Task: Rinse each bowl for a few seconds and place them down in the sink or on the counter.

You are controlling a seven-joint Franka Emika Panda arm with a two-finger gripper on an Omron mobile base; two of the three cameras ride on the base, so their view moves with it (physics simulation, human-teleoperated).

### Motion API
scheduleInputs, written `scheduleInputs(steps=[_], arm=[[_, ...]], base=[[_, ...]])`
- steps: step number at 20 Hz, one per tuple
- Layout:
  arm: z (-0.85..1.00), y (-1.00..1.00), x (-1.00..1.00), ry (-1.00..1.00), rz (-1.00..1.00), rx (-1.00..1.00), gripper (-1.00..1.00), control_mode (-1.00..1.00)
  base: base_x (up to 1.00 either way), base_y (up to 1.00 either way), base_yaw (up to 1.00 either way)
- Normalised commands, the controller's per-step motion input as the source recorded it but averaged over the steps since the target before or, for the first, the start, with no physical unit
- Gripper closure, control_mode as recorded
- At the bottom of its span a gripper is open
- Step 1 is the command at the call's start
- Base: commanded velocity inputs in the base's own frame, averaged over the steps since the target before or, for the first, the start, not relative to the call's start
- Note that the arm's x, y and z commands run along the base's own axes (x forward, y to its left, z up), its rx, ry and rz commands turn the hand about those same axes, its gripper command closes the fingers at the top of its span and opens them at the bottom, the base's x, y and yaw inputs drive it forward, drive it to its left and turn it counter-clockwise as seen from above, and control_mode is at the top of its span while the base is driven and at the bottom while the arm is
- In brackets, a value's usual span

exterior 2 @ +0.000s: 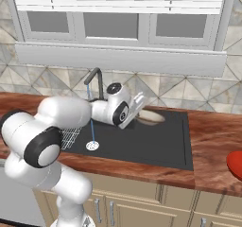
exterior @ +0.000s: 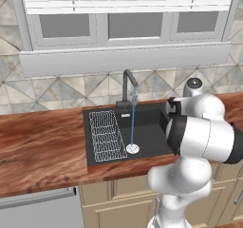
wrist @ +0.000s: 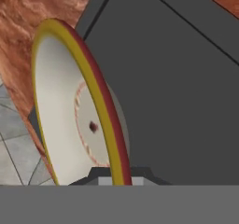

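Note:
My gripper (exterior 2: 140, 113) hangs over the black sink (exterior 2: 156, 141), shut on the rim of the cream bowl (exterior 2: 151, 117). The bowl sits tilted above the sink's back right part, to the right of the running water stream (exterior 2: 91, 122) and apart from it. In the hand view the cream bowl (wrist: 65, 111) stands edge-on with its yellow and red rim pinched in the gripper (wrist: 119, 175). The red bowl (exterior 2: 235, 163) rests on the counter (exterior 2: 212, 141) at the far right edge. In the left base view my own arm hides the hand and the right side of the sink (exterior: 147, 132).
The dark faucet (exterior: 127, 87) stands behind the basin, and its water falls onto the round drain (exterior: 133, 148). A white wire rack (exterior: 105, 136) lies in the left part of the sink. Wood counter (exterior: 42, 146) stretches to the left.

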Motion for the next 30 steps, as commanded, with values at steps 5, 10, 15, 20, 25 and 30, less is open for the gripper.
scheduleInputs(steps=[5, 10, 15, 20, 25, 30], arm=[[-0.16, -0.29, 0.01, 0.04, -0.01, 0.01, 1.00, -1.00], [-0.22, -0.16, 0.12, 0.03, 0.00, 0.00, 1.00, -1.00], [-0.29, 0.00, 0.14, 0.00, 0.00, 0.00, 1.00, -1.00], [-0.25, 0.01, 0.16, -0.07, 0.00, 0.01, 1.00, -1.00], [-0.28, -0.01, 0.21, -0.05, 0.01, 0.00, 1.00, -1.00], [-0.28, -0.12, 0.30, 0.00, 0.02, 0.00, 1.00, -1.00]], base=[[0.00, 0.00, 0.00], [0.00, 0.00, 0.00], [0.00, 0.00, 0.00], [0.00, 0.00, 0.00], [0.00, 0.00, 0.00], [0.00, 0.00, 0.00]])
